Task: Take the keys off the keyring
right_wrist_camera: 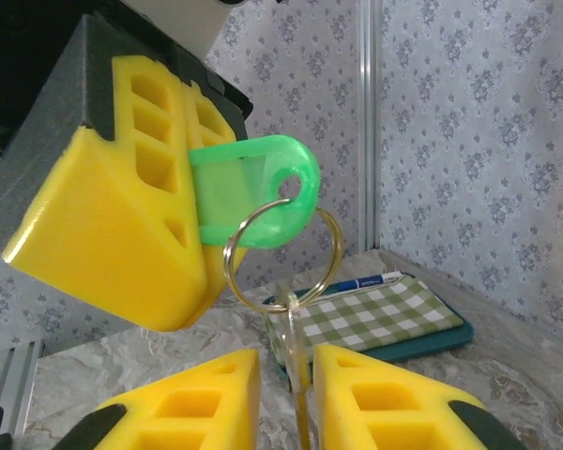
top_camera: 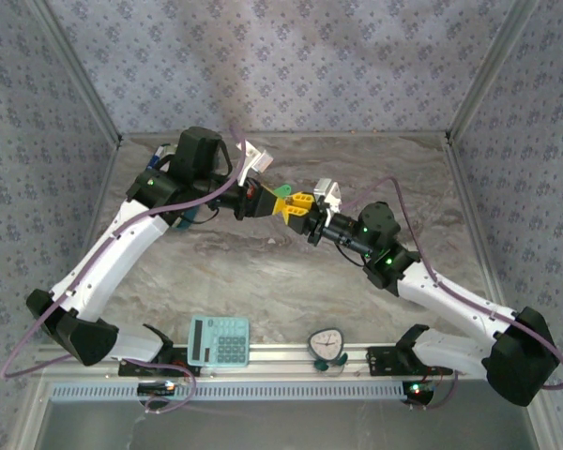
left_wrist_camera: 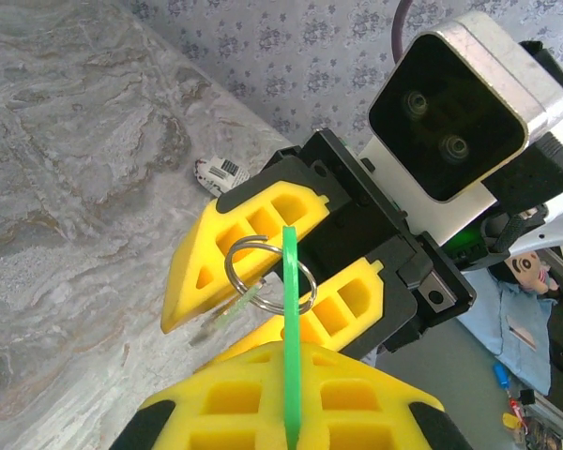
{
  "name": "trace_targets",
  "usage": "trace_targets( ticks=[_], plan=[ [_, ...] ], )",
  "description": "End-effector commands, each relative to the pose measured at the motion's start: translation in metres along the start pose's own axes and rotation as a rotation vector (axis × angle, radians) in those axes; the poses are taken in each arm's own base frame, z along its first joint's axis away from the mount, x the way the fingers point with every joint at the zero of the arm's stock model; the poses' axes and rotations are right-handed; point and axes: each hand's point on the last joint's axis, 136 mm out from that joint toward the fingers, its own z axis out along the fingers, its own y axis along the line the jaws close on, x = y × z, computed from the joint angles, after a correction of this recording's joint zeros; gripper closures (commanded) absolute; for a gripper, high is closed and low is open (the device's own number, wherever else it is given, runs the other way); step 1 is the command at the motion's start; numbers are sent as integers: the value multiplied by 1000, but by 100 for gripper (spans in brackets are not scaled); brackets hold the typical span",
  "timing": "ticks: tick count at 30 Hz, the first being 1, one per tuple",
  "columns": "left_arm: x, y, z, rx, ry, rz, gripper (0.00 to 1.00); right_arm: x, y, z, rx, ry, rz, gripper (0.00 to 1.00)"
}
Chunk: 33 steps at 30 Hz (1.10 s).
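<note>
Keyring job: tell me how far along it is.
Done: the left fingers are shut on the bright-green flat key. In hand: the right fingers flank a pale translucent piece hanging from the silver wire keyring, with a gap visible between them. Left: the keyring still passes through the green key's hole, so nothing is off yet.

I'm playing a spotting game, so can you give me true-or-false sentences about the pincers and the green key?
1. The left pincer is clamped on the green key. True.
2. A metal ring passes through the key's hole. True.
3. The teal calculator lies at the far edge of the table. False: it sits at the near edge.
4. The right pincer grips the green key. False: it is open, facing the ring.
</note>
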Motion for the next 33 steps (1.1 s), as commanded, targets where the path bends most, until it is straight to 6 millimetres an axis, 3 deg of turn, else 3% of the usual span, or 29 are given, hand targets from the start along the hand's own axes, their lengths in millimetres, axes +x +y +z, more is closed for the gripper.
trace_targets(
  ticks=[1,5,10,13,18,20,23,25,28,33],
  plan=[
    [-6,-19,-8,42,-32,42,99,-27,-3,1,16,-72,-15,83],
    [-6,-19,-10,35,-40,51,99,-26,-3,2,14,-55,-18,100],
    [-2,-11,-15,-2,-57,47,99,-20,-16,-2,90,-3,-6,100],
    [3,7,-17,-36,-94,24,97,-13,-26,-8,156,103,10,100],
    [26,39,-12,-83,-134,-22,84,9,-38,-22,243,360,7,100],
    [35,56,-11,-153,-161,-29,74,18,-42,-26,266,467,15,100],
    [45,85,-17,-290,-227,-42,71,25,-47,-30,304,614,56,100],
    [50,99,-23,-358,-279,-61,64,39,-50,-37,331,747,94,100],
    [55,111,-29,-405,-343,-71,55,54,-55,-43,364,909,124,100],
    [63,120,-29,-429,-372,-92,49,78,-54,-45,366,1158,145,100]
  ],
)
